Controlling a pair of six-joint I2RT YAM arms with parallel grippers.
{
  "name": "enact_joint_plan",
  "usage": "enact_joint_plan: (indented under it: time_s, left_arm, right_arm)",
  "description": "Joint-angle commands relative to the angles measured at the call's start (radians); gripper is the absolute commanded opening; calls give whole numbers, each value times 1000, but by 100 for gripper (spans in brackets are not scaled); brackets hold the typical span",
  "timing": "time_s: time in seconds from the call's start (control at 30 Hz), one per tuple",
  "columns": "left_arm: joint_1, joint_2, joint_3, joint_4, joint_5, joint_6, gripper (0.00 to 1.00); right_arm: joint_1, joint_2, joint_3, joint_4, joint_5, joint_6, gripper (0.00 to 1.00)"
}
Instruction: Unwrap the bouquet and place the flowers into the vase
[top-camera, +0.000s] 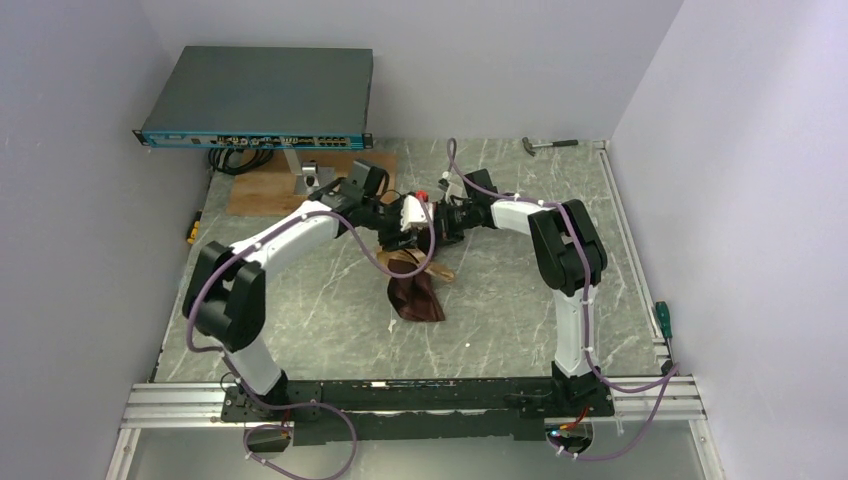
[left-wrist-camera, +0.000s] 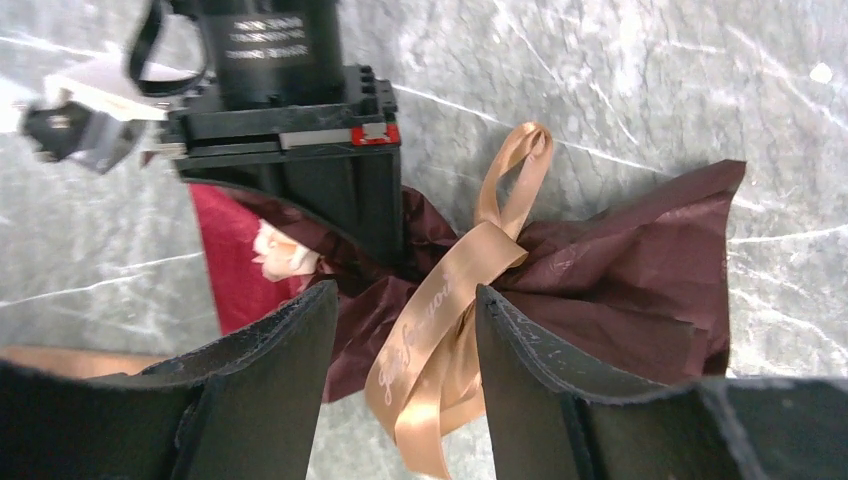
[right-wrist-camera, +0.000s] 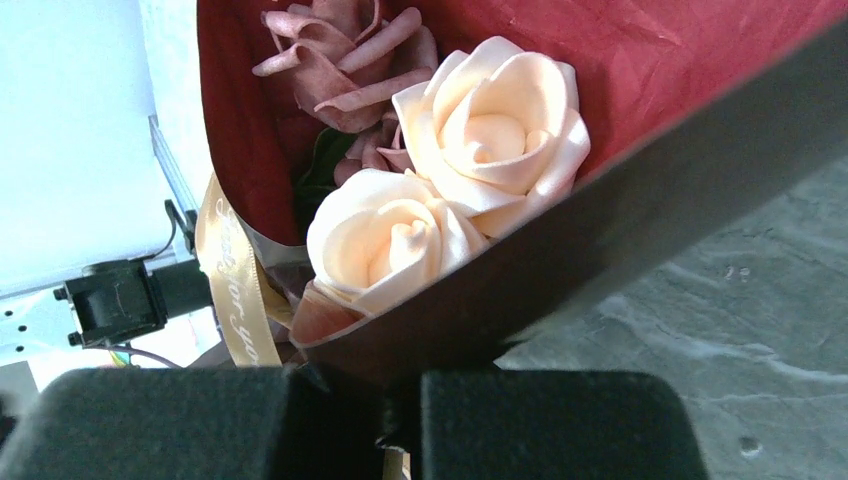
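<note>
At mid-table the bouquet (top-camera: 417, 297) lies, roses (right-wrist-camera: 480, 130) inside. The right gripper (right-wrist-camera: 400, 415) is clamped on its paper edge; the left gripper (left-wrist-camera: 403, 300) stands half open astride the ribbon (left-wrist-camera: 440, 310), seemingly not touching it.

Three cameras, one bouquet (top-camera: 415, 297)
We look down from high above; our two wrist cameras sit very close, both seeing it.
</note>
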Motion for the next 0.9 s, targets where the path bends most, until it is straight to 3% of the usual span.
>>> enact_joint_plan:
  time_s: [0.0,0.3,0.47,0.6,0.7,0.8,0.87]
  left_arm:
    - [-23,73,63,-25,53,150,59]
    - [-73,156,75,-128,14,317,61]
    - [-81,191,79,-137,-4,336,55]
    - [-87,219,102,-135,-30,321,43]
    - [-91,220,117,-130,-33,303,26]
    - [-94,194,111,-78,-33,249,3]
    - [-95,168,98,-36,-29,204,0]
  right_arm:
    - [5,-59,-16,-9,17,-16,0]
    - [5,-59,-8,-26,14,-32,0]
    - [5,-65,-12,-37,16,-43,0]
    - [5,-68,-20,-40,19,-47,0]
    - [4,-68,-24,-38,26,-50,0]
    - [5,-64,-19,-46,45,-58,0]
    - [6,-62,-19,-48,70,-65,0]
